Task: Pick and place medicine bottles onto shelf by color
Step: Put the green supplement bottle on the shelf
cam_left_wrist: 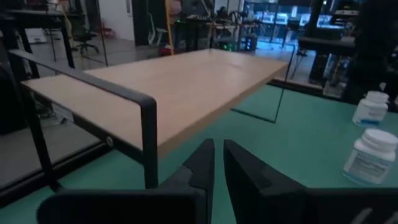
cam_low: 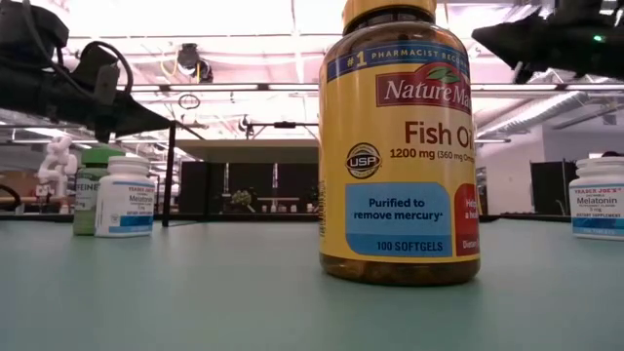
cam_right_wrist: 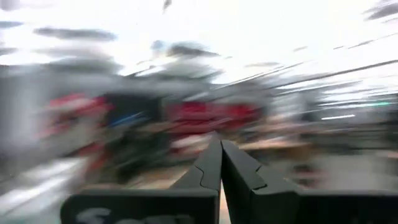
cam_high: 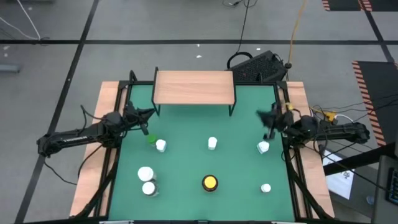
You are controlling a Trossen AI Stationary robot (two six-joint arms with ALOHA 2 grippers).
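Shelf point(cam_high: 194, 86) at tabletop's far edge, bare. Bottles point(cam_high: 212, 144) all on the green mat, none sorted yet. Both end effectors, left point(cam_high: 149, 112) & right point(cam_high: 261, 114), fingers together, empty, raised near side edges, prob. pre-pick.

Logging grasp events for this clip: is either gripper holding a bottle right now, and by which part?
Nothing is held. The left gripper and right gripper are both shut on nothing, each raised above the table beside the shelf.

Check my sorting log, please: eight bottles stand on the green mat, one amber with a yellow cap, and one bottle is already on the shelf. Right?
Not quite: the shelf is bare in the high view. All eight bottles, the amber one included, stand on the green mat.
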